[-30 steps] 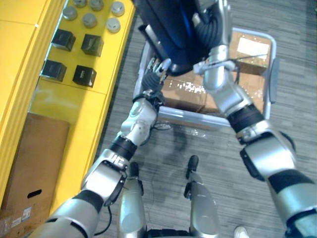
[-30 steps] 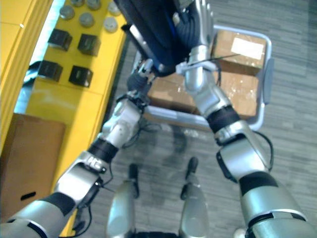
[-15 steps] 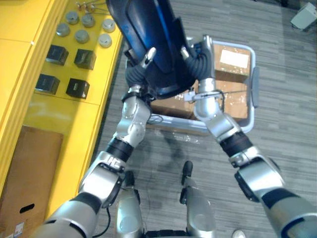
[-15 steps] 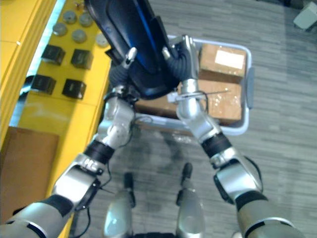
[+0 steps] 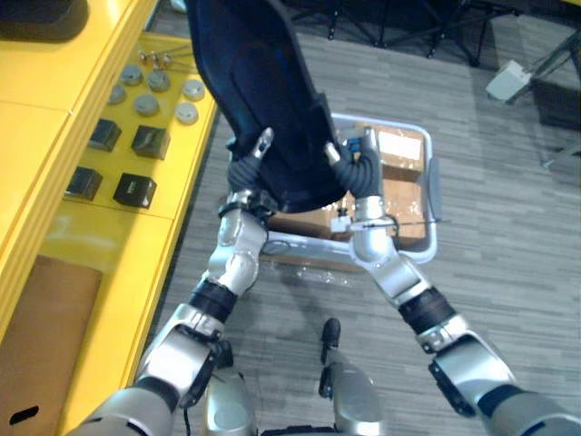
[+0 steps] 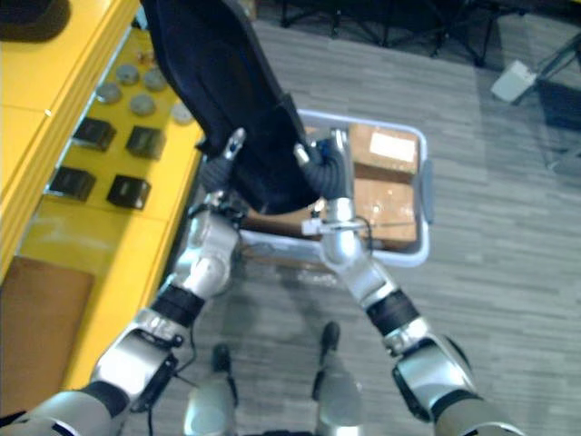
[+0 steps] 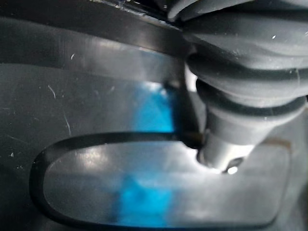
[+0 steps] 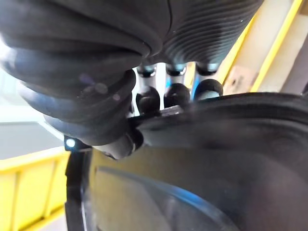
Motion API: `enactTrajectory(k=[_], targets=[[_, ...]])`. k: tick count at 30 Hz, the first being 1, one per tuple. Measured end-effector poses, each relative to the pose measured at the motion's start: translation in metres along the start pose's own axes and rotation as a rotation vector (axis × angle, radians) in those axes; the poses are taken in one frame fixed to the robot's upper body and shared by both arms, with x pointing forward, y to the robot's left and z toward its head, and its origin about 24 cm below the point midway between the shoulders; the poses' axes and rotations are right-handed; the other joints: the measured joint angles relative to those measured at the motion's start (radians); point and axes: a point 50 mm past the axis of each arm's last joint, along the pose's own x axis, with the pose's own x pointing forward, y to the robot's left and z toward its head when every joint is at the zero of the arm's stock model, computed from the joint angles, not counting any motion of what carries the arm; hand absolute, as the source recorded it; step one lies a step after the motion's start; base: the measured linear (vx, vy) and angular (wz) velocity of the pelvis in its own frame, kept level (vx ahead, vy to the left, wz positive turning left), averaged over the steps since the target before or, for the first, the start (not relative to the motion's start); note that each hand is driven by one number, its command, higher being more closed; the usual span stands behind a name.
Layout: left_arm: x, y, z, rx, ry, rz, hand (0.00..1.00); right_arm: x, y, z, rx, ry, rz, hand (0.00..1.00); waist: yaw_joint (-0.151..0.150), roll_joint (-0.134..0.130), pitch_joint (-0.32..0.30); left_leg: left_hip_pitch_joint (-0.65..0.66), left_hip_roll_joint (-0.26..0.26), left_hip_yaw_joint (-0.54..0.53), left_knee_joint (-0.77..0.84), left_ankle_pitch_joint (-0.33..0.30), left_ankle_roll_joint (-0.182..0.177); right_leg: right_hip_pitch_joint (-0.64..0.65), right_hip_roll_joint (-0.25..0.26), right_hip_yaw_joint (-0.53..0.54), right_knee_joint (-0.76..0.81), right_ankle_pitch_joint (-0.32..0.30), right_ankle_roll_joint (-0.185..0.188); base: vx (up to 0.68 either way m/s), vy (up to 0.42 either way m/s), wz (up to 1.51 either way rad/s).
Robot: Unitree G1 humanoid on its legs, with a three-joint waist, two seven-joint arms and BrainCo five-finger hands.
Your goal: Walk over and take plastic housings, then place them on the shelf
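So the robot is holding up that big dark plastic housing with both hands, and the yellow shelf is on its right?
Not quite: the yellow shelf stands on the robot's left, as the left eye view shows. The rest is right: the left hand and the right hand both grip the dark plastic housing, held up high.
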Motion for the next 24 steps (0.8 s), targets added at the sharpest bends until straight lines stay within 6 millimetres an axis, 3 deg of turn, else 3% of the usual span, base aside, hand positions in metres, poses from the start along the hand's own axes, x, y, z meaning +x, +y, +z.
enactTrajectory(k=[2, 3, 11, 14, 19, 24], targets=[[-0.012, 0.005, -0.007, -0.013, 0.018, 0.005, 1.0, -0.013, 0.001, -0.002, 0.017, 0.022, 0.001, 1.0, 0.002, 0.011, -0.039, 0.022, 0.0, 0.0, -0.009, 0.0, 0.0, 0.019, 0.0, -0.008, 0.0, 0.0, 0.0, 0.06, 0.015, 0.03], [-0.017, 0.006, -0.008, -0.02, 0.02, 0.005, 1.0, -0.018, 0.001, -0.001, 0.027, 0.023, -0.002, 0.0, 0.004, 0.013, -0.056, 0.029, -0.001, 0.002, -0.016, 0.0, 0.0, 0.023, -0.001, -0.017, 0.0, 0.0, 0.0, 0.03, 0.012, 0.06], [-0.044, 0.008, -0.002, -0.001, -0.026, -0.016, 1.0, -0.044, -0.002, 0.01, 0.148, 0.027, 0.008, 0.0, 0.01, 0.024, -0.132, 0.08, -0.007, -0.012, -0.051, 0.011, 0.006, 0.07, -0.007, -0.053, -0.001, -0.032, -0.009, -0.04, 0.002, 0.06], [-0.049, 0.002, 0.013, 0.074, -0.091, -0.035, 1.0, -0.044, -0.006, 0.014, 0.24, 0.047, 0.027, 0.0, 0.01, 0.041, -0.156, 0.085, -0.007, -0.012, -0.059, 0.018, 0.006, 0.071, -0.007, -0.056, -0.001, -0.034, -0.008, -0.02, -0.003, -0.02], [-0.06, -0.005, 0.023, 0.148, -0.123, -0.039, 1.0, -0.049, -0.023, 0.018, 0.501, 0.112, 0.101, 0.0, 0.01, 0.058, -0.181, 0.116, -0.007, -0.006, -0.079, 0.026, 0.0, 0.089, -0.006, -0.057, -0.001, -0.035, -0.007, 0.0, 0.003, -0.02], [-0.068, -0.007, 0.021, 0.332, -0.18, 0.029, 1.0, -0.044, -0.044, 0.024, 0.611, 0.08, 0.105, 0.0, 0.01, 0.055, -0.193, 0.134, -0.007, 0.011, -0.089, 0.027, -0.002, 0.089, -0.004, -0.044, -0.001, -0.034, -0.004, 0.0, 0.011, -0.09]])
